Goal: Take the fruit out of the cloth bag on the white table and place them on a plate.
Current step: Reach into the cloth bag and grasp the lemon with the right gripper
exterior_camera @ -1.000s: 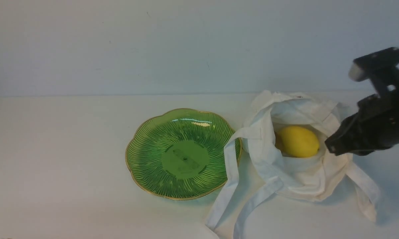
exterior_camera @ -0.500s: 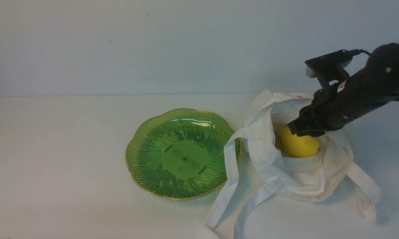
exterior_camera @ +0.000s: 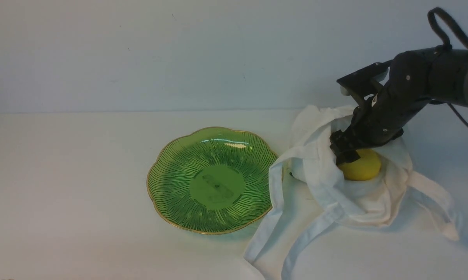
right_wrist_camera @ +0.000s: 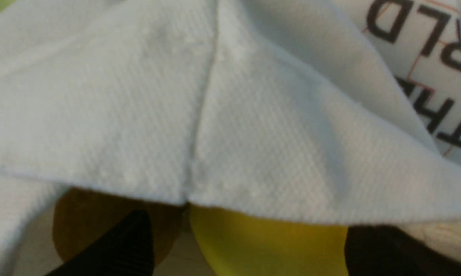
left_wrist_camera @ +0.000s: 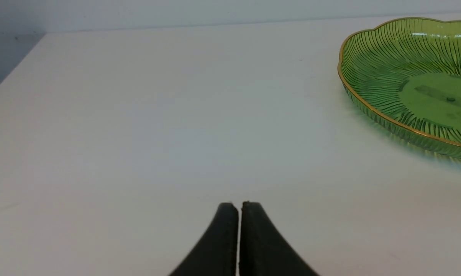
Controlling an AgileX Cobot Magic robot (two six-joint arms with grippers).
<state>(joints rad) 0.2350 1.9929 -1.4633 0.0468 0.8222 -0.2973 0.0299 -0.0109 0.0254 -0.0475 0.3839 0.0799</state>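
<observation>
The cloth bag lies open on the white table, right of the green plate. The yellow lemon sits in the bag's mouth. My right gripper reaches into the bag, open, its fingers astride the lemon. In the right wrist view the lemon lies between the black fingers, under a fold of bag cloth. The brownish fruit sits beside the lemon, behind one finger. My left gripper is shut and empty over bare table, away from the plate.
The bag's long straps trail toward the table's front edge, and one lies against the plate's right rim. Another strap lies on the right. Printed black letters show on the bag. A pale wall stands behind the table.
My right arm has moved left and down from beside the bag into its mouth, over the lemon. The bag cloth and straps have shifted, and the lemon has moved slightly right.
</observation>
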